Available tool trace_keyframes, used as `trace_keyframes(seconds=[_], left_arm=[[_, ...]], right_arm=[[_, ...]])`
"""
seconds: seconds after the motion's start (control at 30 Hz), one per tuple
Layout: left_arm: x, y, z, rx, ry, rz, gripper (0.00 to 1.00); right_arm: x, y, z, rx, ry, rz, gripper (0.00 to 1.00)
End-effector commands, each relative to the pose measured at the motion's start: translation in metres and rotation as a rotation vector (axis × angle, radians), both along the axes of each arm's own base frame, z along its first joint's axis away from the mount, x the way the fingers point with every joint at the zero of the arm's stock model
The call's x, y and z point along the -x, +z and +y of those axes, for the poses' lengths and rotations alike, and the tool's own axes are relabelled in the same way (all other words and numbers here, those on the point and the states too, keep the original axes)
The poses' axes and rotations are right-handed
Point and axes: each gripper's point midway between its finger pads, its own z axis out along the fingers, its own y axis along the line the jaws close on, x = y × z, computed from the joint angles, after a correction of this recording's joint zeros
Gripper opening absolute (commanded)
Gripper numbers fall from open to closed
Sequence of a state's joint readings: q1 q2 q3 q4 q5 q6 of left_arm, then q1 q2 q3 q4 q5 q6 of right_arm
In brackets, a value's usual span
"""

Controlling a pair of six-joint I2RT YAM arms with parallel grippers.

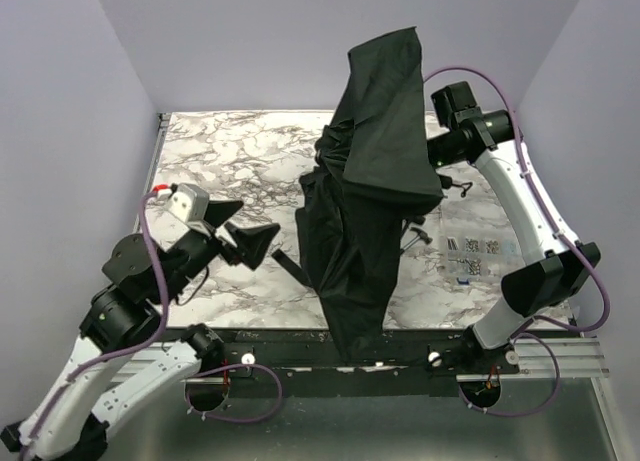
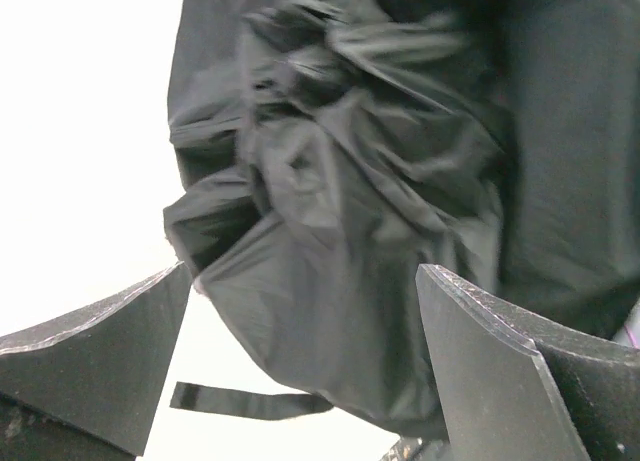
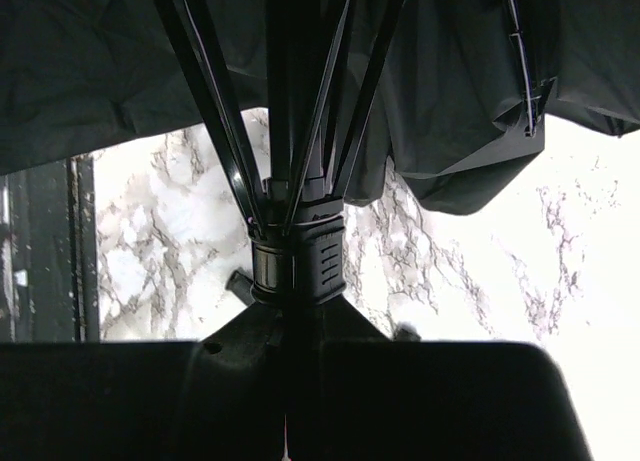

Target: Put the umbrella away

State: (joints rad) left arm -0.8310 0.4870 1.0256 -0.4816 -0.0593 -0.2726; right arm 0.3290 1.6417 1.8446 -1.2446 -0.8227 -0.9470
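From the top camera, the umbrella (image 1: 365, 211) hangs half folded over the middle of the marble table (image 1: 230, 161). Its black canopy is loose and its lower end reaches the near edge. The right arm (image 1: 480, 146) carries it from the right side. The left end effector (image 1: 245, 229) stands near the fabric on the left with its fingers spread, holding nothing. A strap (image 1: 288, 264) shows between the two.

In the left wrist view, both fingers (image 2: 100, 351) are wide apart, and the crumpled canopy (image 2: 340, 201) fills the space ahead, with the strap (image 2: 250, 401) below it.

In the right wrist view, the right end effector (image 3: 298, 326) appears pinched on the shaft just under the runner (image 3: 298, 261), and the ribs (image 3: 215, 131) fan upward from there.

The step in hand is probably to gather the cloth around the shaft. To do it well, the left fingers should take a thick bunch of folds rather than one thin layer, and avoid the ribs. The right grip should be firm enough that the shaft does not turn.
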Motion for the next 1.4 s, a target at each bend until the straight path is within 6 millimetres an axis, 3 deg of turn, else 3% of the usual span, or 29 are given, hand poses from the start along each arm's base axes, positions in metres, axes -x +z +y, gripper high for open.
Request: trace_keyframes(seconds=[0.0, 0.1, 0.17, 0.27, 0.47, 0.73, 1.1, 1.37], left_arm=[[-0.022, -0.018, -0.014, 0.109, -0.052, 0.134, 0.99], [-0.044, -0.058, -0.022, 0.239, -0.107, 0.308, 0.99], [-0.058, -0.097, -0.022, 0.324, -0.126, 0.446, 0.97], [-0.065, -0.132, -0.02, 0.411, -0.12, 0.513, 0.94], [-0.064, -0.166, -0.007, 0.432, -0.01, 0.519, 0.93], [-0.056, -0.24, -0.003, 0.595, 0.048, 0.7, 0.87], [-0.061, -0.208, -0.018, 0.596, -0.079, 0.6, 0.83], [-0.066, -0.201, -0.038, 0.588, -0.111, 0.621, 0.76]], right_arm=[[0.0, 0.02, -0.001, 0.01, 0.073, -0.159, 0.0], [0.0, 0.025, -0.001, 0.013, 0.112, -0.211, 0.0], [0.002, 0.026, -0.003, 0.019, 0.135, -0.23, 0.0], [0.01, 0.019, -0.003, 0.02, 0.182, -0.243, 0.0], [0.031, 0.0, 0.002, -0.031, 0.31, -0.237, 0.0], [0.031, 0.019, 0.015, -0.12, 0.364, -0.265, 0.0], [0.04, 0.011, 0.02, -0.169, 0.374, -0.211, 0.0], [0.042, 0.008, 0.022, -0.187, 0.372, -0.187, 0.0]])
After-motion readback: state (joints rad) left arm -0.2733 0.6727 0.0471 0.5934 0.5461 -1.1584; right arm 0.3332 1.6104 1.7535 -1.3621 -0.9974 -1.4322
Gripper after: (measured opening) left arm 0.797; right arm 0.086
